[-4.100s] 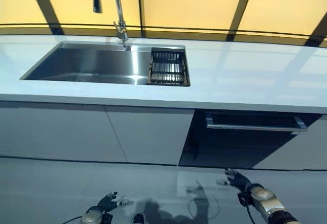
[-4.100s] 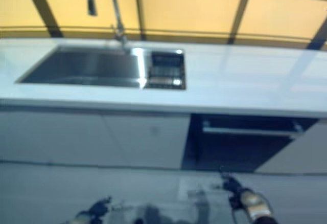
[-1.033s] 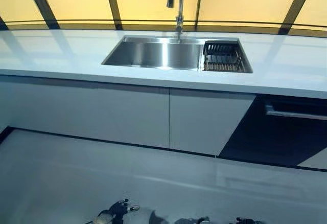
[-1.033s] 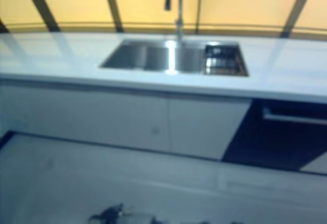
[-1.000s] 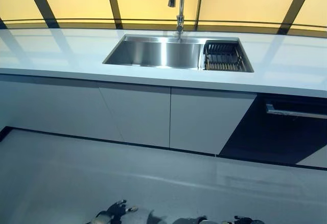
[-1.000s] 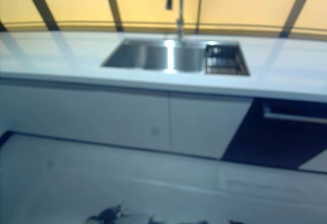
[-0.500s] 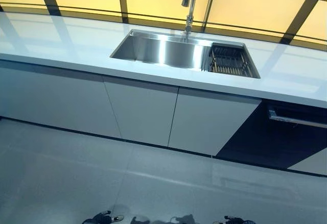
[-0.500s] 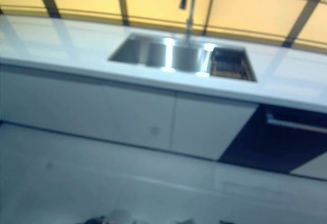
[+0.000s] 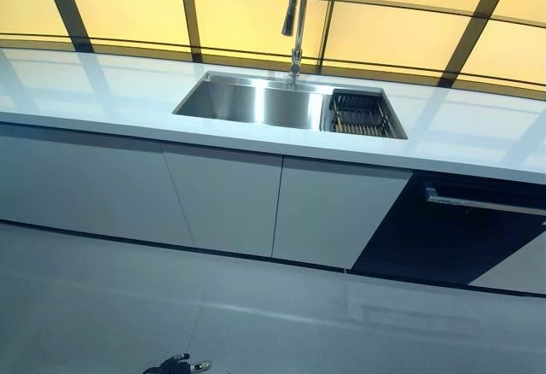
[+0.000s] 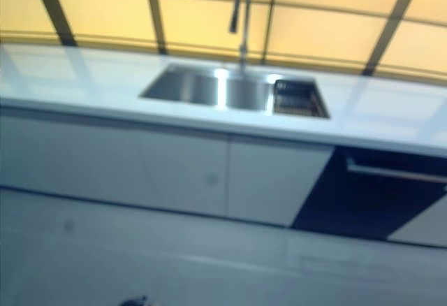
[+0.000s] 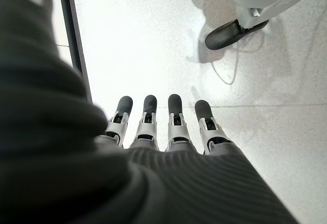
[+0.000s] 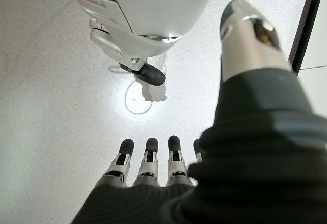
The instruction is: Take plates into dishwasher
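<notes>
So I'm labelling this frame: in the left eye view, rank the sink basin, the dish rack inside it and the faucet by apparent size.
Largest to smallest:
1. sink basin
2. dish rack
3. faucet; tall but thin, and farther back, so its rank against the rack is unsure.

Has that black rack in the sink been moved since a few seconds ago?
No. The black rack sits at the right end of the sink, beside the faucet, just as earlier. It appears elsewhere in the picture only because the camera itself shifted.

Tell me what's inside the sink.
A dark slatted rack fills the right end of the sink; the rest of the basin shows bare steel. No plates are visible; under the rack is hidden.
</notes>
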